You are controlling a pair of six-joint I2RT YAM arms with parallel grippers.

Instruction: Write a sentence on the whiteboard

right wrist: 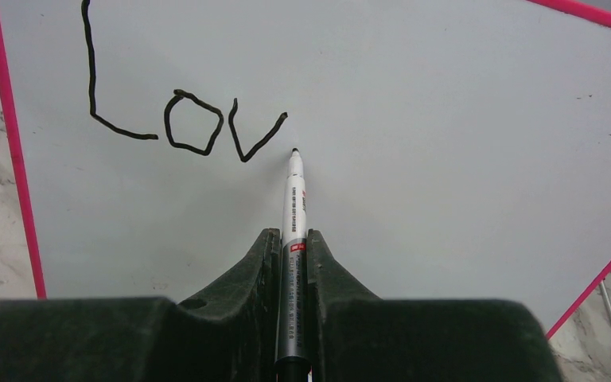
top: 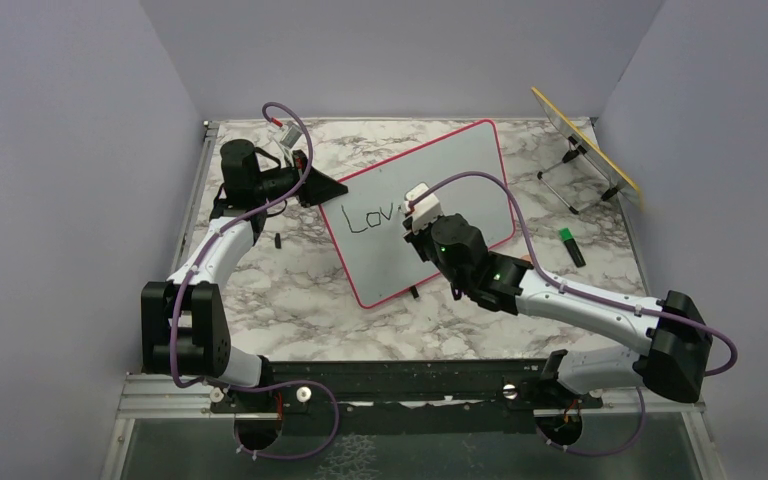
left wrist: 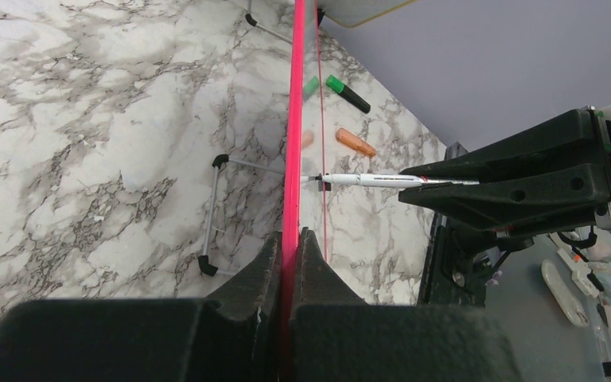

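Note:
The whiteboard (top: 450,175), white with a pink-red frame, stands tilted at the middle of the marble table. My left gripper (top: 312,186) is shut on its left edge; in the left wrist view the pink frame (left wrist: 291,119) runs straight up from between the gripper's (left wrist: 290,239) closed fingers. My right gripper (right wrist: 290,239) is shut on a silver-white marker (right wrist: 293,199), whose black tip touches the board just right of the letters. The sentence (right wrist: 183,119) reads "Lov" in black. From above, the right gripper (top: 415,215) covers the spot right of the writing (top: 365,217).
A yellow-edged panel on a wire stand (top: 585,145) stands at the back right. A green-and-black marker (top: 571,246) lies right of the board, and an orange cap (left wrist: 356,142) lies near it. A wire leg with black tips (left wrist: 211,211) rests behind the board.

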